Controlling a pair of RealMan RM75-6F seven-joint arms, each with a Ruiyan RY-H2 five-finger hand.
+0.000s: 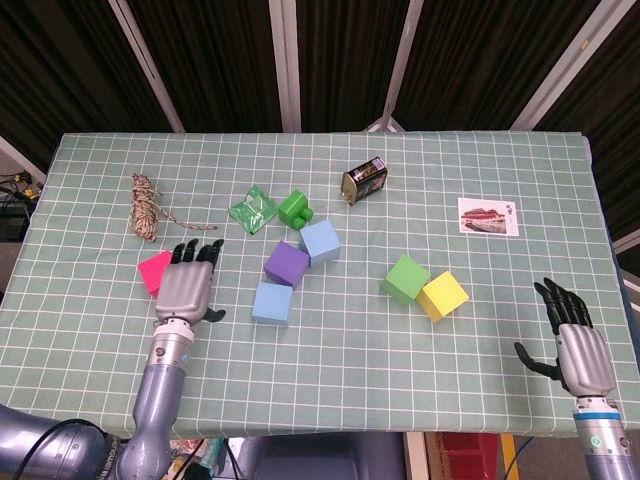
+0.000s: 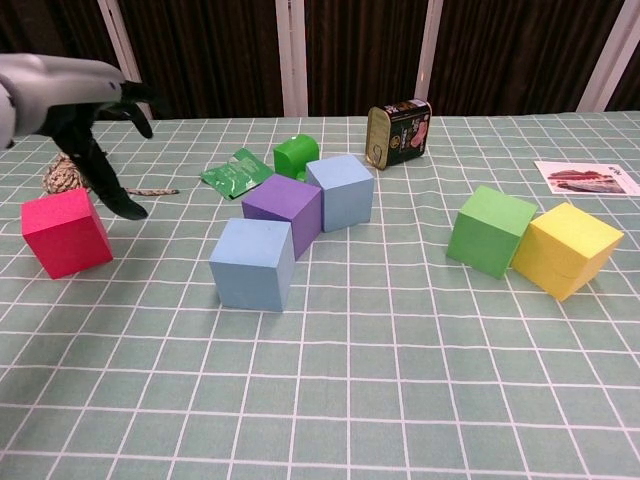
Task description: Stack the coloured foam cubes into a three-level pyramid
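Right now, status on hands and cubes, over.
Left hand open above pink cube, holding nothing. Right hand open, idle at table edge. No cubes stacked. Rope behind pink cube, not blocking.

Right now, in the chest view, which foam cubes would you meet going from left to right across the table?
Pink cube → nearer blue cube → purple cube → farther blue cube → green cube → yellow cube.
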